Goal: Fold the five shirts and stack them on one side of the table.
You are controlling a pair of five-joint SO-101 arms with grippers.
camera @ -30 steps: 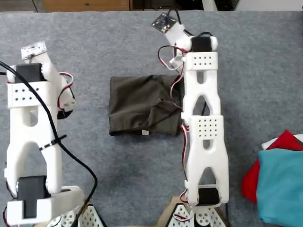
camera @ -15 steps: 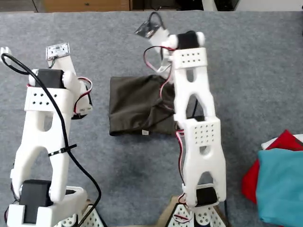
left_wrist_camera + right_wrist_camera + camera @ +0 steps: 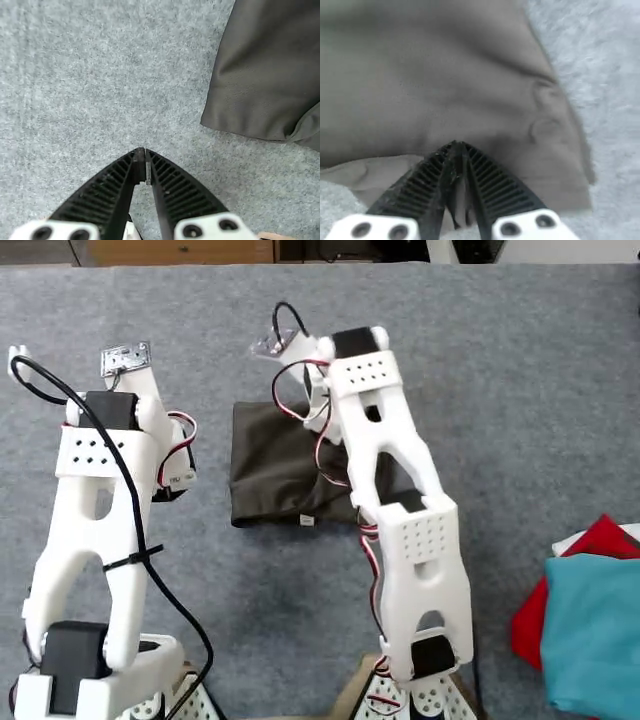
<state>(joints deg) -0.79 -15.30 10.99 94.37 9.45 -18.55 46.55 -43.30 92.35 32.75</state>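
Dark folded shirt [image 3: 280, 470] lies on the table [image 3: 520, 390] between the two arms, its longer side running from one arm toward the other. Right claw [image 3: 456, 147] hangs directly over the shirt near its near edge, tips pressed together. Left claw [image 3: 140, 152], likewise closed, sits over bare table just beside the shirt's edge. Judgement: the right arm is nearer for the next grasp.

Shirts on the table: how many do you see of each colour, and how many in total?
Dark shirt: 1
Red shirt: 1
Teal shirt: 1
White shirt, only a corner in view: 1
Total: 4
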